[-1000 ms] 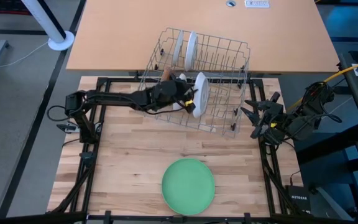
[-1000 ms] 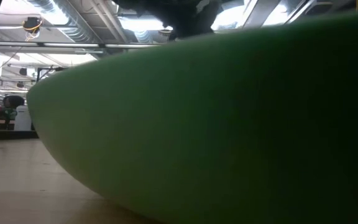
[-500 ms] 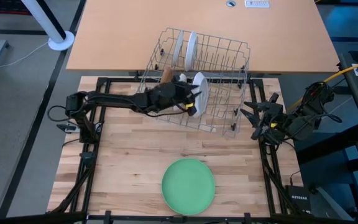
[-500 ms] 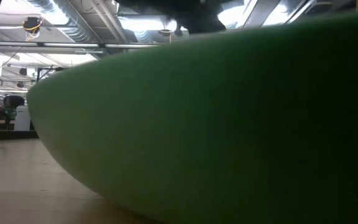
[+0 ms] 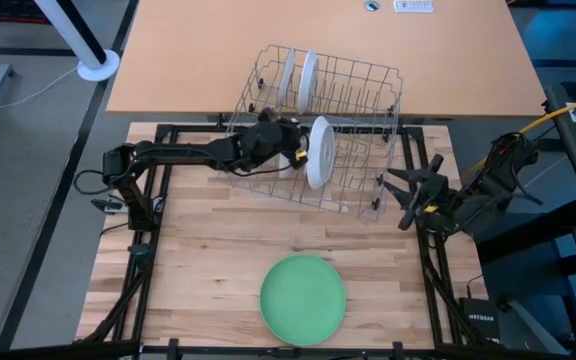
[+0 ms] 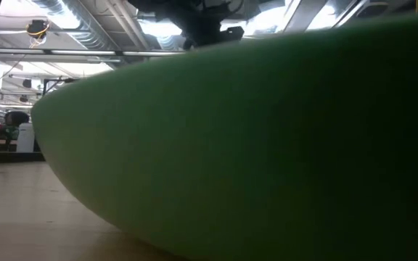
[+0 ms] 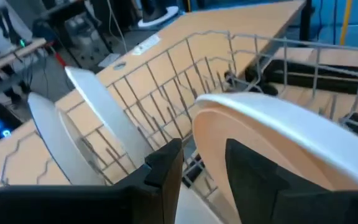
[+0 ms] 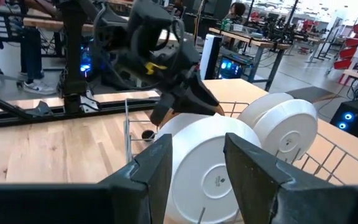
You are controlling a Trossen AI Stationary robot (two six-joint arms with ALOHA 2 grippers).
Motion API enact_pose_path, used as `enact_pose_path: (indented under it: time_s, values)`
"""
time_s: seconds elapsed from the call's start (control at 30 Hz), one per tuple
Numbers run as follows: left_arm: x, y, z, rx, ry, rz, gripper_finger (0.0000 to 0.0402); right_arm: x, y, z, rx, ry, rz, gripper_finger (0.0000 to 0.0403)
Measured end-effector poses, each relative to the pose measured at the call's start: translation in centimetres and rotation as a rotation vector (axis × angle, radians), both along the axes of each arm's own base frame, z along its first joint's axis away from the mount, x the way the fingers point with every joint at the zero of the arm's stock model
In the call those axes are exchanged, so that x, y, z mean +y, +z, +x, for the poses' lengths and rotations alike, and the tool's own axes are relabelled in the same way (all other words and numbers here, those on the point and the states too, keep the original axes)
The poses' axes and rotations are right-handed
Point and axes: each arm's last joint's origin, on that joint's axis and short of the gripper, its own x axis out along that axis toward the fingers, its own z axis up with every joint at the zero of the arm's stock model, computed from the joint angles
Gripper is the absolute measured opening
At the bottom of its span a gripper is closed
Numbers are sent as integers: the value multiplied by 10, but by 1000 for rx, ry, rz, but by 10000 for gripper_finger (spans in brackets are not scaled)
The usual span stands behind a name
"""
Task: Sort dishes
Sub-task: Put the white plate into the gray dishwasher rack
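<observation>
— Dishes, nearest first?

— Pale green round plate [image 5: 302, 299], lying flat near the front edge of the butcher-block table [image 5: 208, 250], about midway between the two arms. Fills most of the low view [image 6: 267, 145], so close to that camera.

— Any writing to read?

— Only "NETGEAR", on a black box [image 5: 486, 318] off the table's near right corner. Also a small dark mark on the underside of a white plate, too small to make out.

— Farther back, then?

— White round plate with a tan inner face [image 5: 318, 152], just beyond the left gripper's part-open, empty fingers. Stands on edge in the near left part of the grey wire rack [image 5: 358, 95]. Seen from above as a thin sliver, with its long axis running near to far. Tan face turned toward the left arm [image 7: 278, 137], white underside toward the right arm [image 8: 204, 168].

— And the right gripper [image 5: 396, 198]?

— Spread, with nothing between the fingers. Waits at the table's right edge, just beside the rack's near right corner, pointing at the near white plate.

— Farthest?

— Two white round plates [image 5: 309, 78], upright side by side in the rack's far slots, edges also running near to far. Beyond those, just the tan desk [image 5: 218, 50] under the rack's far half.
</observation>
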Motion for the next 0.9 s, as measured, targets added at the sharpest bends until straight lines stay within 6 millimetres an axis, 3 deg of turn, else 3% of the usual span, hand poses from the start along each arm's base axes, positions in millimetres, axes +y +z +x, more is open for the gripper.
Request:
enact_pose_path:
  time_s: [0.17, 0.47, 0.77, 0.9]
  values:
    - [2, -5, 2, -8, -9, -37, 115, 7, -4, 7, 27, 0, -27, 152]
    - [-14, -20, 20, -32, -124, -55, 115, 19, -12, 20, 64, -2, -59, 152]
    - [-30, -13, 27, -116, -174, -39, 115, 24, -16, 25, 76, -8, -67, 152]
    - [-33, -20, 33, -125, -189, -32, 115, 24, -16, 25, 72, -12, -66, 152]
